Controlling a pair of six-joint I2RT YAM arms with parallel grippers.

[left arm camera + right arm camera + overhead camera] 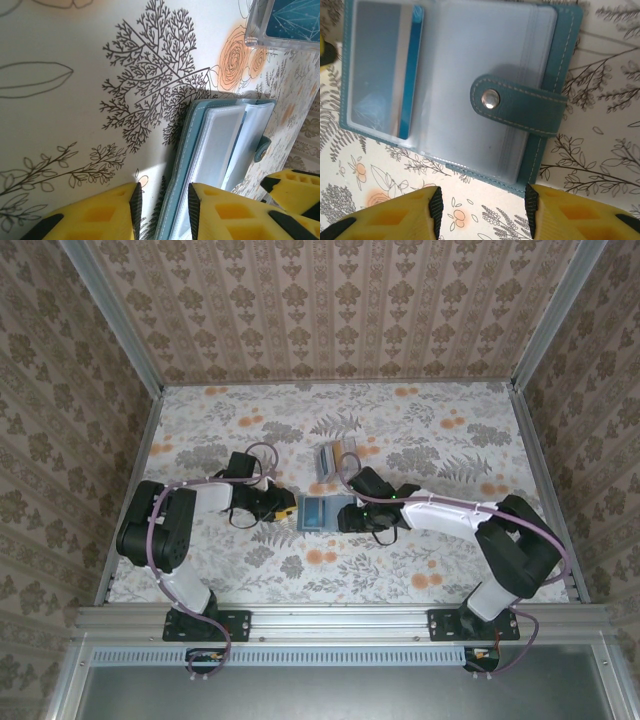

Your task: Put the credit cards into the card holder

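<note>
card holder [455,90] lies open on table [400,570], between both grippers. one credit card [411,75] sits in a clear pocket [370,75]. left gripper [162,210] and right gripper [482,212]: jaws apart, holder edge at each gap, not clamped.

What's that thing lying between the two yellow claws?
The open teal card holder lies flat between the left gripper and the right gripper, as the top external view shows.

card holder [215,145] cut by bottom edge; clear case [260,31] cropped at top
</note>
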